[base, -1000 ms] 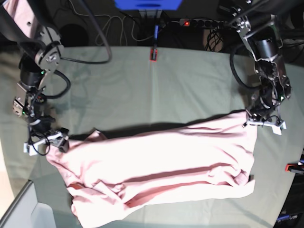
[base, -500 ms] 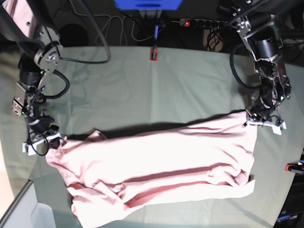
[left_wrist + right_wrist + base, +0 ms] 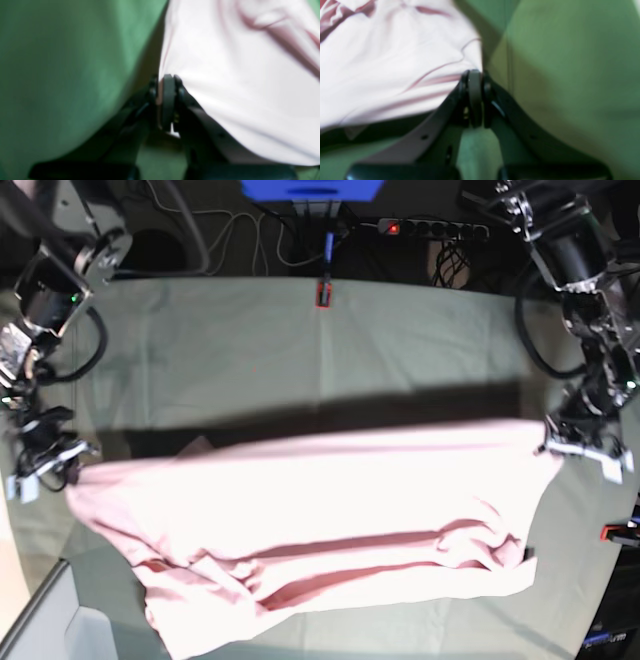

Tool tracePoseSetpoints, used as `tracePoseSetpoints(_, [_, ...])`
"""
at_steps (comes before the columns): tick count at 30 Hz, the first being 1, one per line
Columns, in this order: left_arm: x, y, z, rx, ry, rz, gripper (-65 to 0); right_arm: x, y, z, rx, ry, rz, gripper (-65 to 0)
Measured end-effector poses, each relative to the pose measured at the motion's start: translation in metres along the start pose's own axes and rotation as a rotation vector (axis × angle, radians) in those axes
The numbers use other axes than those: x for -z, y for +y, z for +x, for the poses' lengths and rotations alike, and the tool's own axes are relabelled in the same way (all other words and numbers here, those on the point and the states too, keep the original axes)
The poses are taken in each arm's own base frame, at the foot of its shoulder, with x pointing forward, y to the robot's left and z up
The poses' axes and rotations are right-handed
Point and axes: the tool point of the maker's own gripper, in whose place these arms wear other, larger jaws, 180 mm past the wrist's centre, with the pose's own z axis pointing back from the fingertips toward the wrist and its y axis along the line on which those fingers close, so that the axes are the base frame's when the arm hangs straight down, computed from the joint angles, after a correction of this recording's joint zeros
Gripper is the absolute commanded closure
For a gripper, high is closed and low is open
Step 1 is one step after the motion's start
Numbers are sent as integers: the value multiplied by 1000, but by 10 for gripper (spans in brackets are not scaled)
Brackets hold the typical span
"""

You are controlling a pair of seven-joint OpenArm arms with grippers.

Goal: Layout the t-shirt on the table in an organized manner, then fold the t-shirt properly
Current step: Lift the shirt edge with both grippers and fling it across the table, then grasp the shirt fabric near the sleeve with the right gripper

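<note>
With the left gripper (image 3: 588, 452) and right gripper (image 3: 45, 468) each clamped tight on an opposite end of the one shirt (image 3: 310, 520), stretched taut across the table's (image 3: 250, 350) near half, I judge a harder pull could slip a thin pinch free.
</note>
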Motion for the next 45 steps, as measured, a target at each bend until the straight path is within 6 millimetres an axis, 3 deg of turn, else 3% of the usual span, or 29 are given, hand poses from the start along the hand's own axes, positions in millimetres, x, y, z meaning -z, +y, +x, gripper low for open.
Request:
tracePoseSetpoints(3, [-19, -2, 16, 38, -40, -23, -1, -25, -5, 22, -62, -57, -52, 0])
tracePoseSetpoints(7, [-36, 2, 6, 57, -6, -34, -1, -60, -12, 29, -154, -49, -131, 0])
tracePoseSetpoints(11, [-62, 3, 16, 45, -69, -66, -1, -102, -17, 50, -254, -101, -199, 0])
tracePoseSetpoints(16, [-91, 36, 12, -13, -96, -17, -1, -139, -13, 37, -373, -62, -225, 0])
tracePoseSetpoints(21, [-108, 58, 3, -75, -100, 0, -1, -159, -9, 33, -436, -50, -234, 0])
tracePoseSetpoints(23, [-114, 72, 3, -94, -113, 39, -1, -168, -18, 32, -454, -29, -287, 0])
tracePoseSetpoints(27, [-120, 88, 3, -109, -126, 79, -1, -175, -19, 10, -468, 35, -273, 0])
tracePoseSetpoints(35, [-103, 103, -35, -208, -34, 96, -1, -175, 1, -29, -370, 90, -235, 0])
tracePoseSetpoints(38, [-100, 102, -42, -228, -20, 89, -1, -169, 30, -50, -354, 124, -158, 0])
tracePoseSetpoints(42, [-97, 101, -32, -227, -43, 87, -3, -164, 73, -78, -332, 174, -46, -10])
tracePoseSetpoints(45, [-96, 100, -30, -229, -48, 82, -4, -161, 105, -90, -276, 176, 20, -106])
